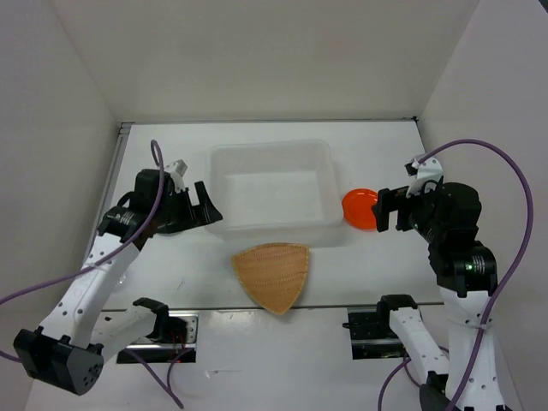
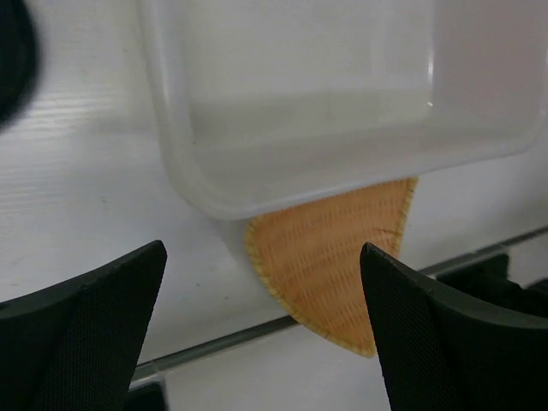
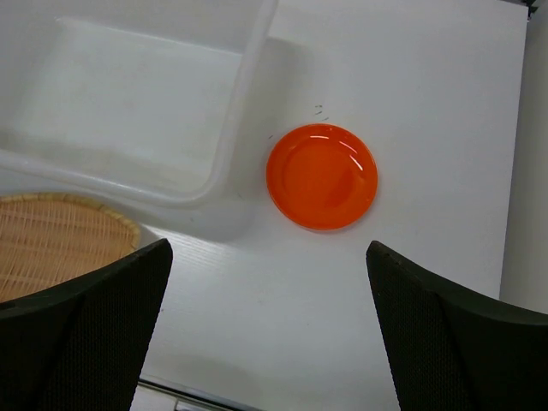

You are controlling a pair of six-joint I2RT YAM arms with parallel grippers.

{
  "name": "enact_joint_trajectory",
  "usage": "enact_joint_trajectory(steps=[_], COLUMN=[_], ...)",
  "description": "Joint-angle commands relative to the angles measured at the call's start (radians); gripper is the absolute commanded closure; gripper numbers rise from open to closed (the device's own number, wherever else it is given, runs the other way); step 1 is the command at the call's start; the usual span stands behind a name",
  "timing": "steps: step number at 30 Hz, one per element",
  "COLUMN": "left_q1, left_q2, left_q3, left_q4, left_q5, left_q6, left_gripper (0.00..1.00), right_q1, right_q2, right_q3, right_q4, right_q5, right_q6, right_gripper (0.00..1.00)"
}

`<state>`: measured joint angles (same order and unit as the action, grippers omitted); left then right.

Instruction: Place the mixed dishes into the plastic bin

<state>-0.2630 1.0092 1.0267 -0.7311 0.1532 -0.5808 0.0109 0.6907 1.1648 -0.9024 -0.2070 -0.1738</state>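
The translucent white plastic bin (image 1: 272, 147) stands at the table's middle and looks empty. It also shows in the left wrist view (image 2: 205, 201) and the right wrist view (image 3: 231, 145). The tan woven dish (image 1: 274, 276) lies just in front of it, also in both wrist views (image 2: 334, 257) (image 3: 51, 240). The small orange plate (image 1: 360, 208) lies by the bin's right side (image 3: 322, 176). My left gripper (image 1: 210, 208) (image 2: 261, 248) is open and empty at the bin's left wall. My right gripper (image 1: 381, 211) (image 3: 269, 248) is open and empty just right of the orange plate. Something clear, perhaps a cup, shows at the table's front left, beside my left arm.
White walls close the table at the left, back and right. A dark rounded shape (image 2: 13, 60) sits at the left wrist view's top left edge; I cannot tell what it is. The arm bases (image 1: 154, 325) (image 1: 385, 321) stand at the near edge.
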Motion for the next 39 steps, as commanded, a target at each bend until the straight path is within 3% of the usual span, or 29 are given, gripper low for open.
enact_joint_trajectory(steps=[1,2,5,12,15,18,24,27,31,33,36,39], left_q1=[-0.008,-0.008,-0.045,-0.079,-0.105,-0.139,-0.173,-0.173,-0.173,-0.173,-0.182,-0.223], left_q2=[-0.101,-0.101,-0.145,-0.380,-0.380,-0.356,-0.356,-0.356,-0.415,-0.463,-0.500,-0.500], left_q3=[-0.054,-0.077,-0.193,-0.440,-0.465,-0.465,-0.488,-0.488,-0.488,-0.476,-0.500,-0.510], left_q4=[0.090,0.090,0.101,0.147,0.156,0.142,0.167,0.144,0.110,0.110,0.157,0.185], left_q5=[0.214,0.321,0.420,0.500,0.500,0.470,0.479,0.451,0.372,0.371,0.394,0.428], left_q6=[-0.086,-0.086,-0.149,-0.301,-0.291,-0.267,-0.258,-0.248,-0.287,-0.336,-0.390,-0.428], left_gripper=[0.00,0.00,0.00,0.00,0.00,0.00,0.00,0.00,0.00,0.00,0.00,0.00], right_q1=[0.009,0.009,0.009,0.029,0.086,0.176,0.247,0.247,0.247,0.247,0.247,0.247], right_q2=[0.012,0.012,0.003,0.047,0.101,0.101,0.070,-0.035,-0.377,-0.483,-0.620,-0.648], right_q3=[-0.001,-0.001,-0.001,-0.001,0.019,0.019,-0.031,-0.156,-0.385,-0.483,-0.550,-0.562], right_q4=[0.013,0.013,0.013,0.002,-0.046,-0.023,-0.095,-0.080,-0.013,-0.099,-0.138,-0.101], right_q5=[-0.003,-0.003,-0.014,-0.118,-0.203,-0.173,-0.291,-0.351,-0.465,-0.532,-0.562,-0.565], right_q6=[-0.006,-0.006,-0.006,-0.064,-0.162,-0.243,-0.732,-1.034,-1.338,-1.509,-1.561,-1.467], right_gripper=[0.02,0.02,0.02,0.02,0.02,0.02,0.02,0.02,0.02,0.02,0.02,0.02])
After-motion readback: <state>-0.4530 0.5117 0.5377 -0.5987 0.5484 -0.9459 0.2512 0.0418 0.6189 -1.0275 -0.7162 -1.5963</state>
